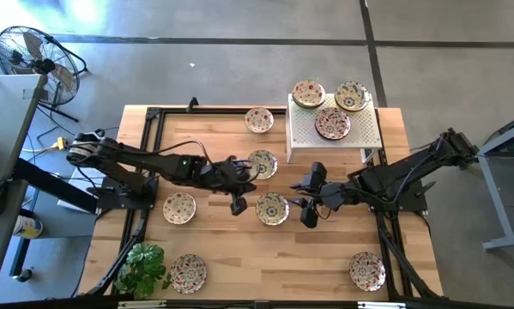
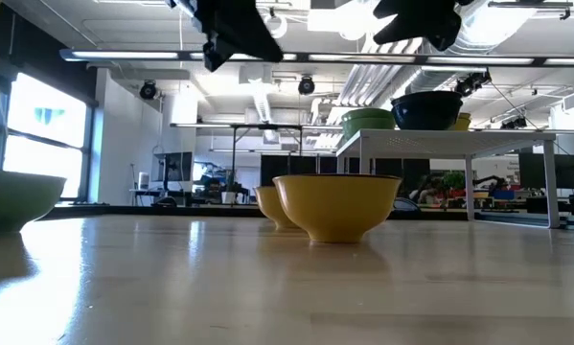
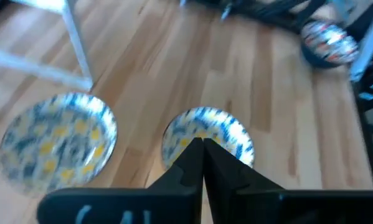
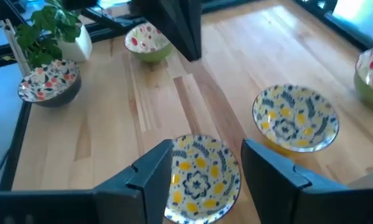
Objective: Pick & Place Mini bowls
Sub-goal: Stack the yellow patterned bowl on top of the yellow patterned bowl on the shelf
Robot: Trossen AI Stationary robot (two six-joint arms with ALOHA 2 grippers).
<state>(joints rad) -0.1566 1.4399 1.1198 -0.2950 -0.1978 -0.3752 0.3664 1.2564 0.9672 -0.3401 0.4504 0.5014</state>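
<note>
Several mini bowls with flowered insides stand on their bases on the wooden table [image 1: 222,249]. Three more sit on the white perforated stand [image 1: 364,129]. My left gripper [image 1: 246,178] [image 3: 203,149] is shut and empty, raised above the table's middle, with one yellow-and-blue bowl [image 3: 208,134] beyond its tips. My right gripper [image 1: 298,196] [image 4: 205,162] is open and hangs high over that same bowl [image 1: 272,208] [image 4: 202,177]. Its fingers frame the bowl in the right wrist view without touching it. A second yellow-and-blue bowl [image 1: 262,163] [image 4: 295,118] stands by the stand's leg.
Other bowls stand at the far middle [image 1: 258,119], left [image 1: 179,207], near left [image 1: 188,272] and near right [image 1: 367,270]. A potted plant [image 1: 143,266] sits at the near left corner. The two arms face each other closely over the table's middle.
</note>
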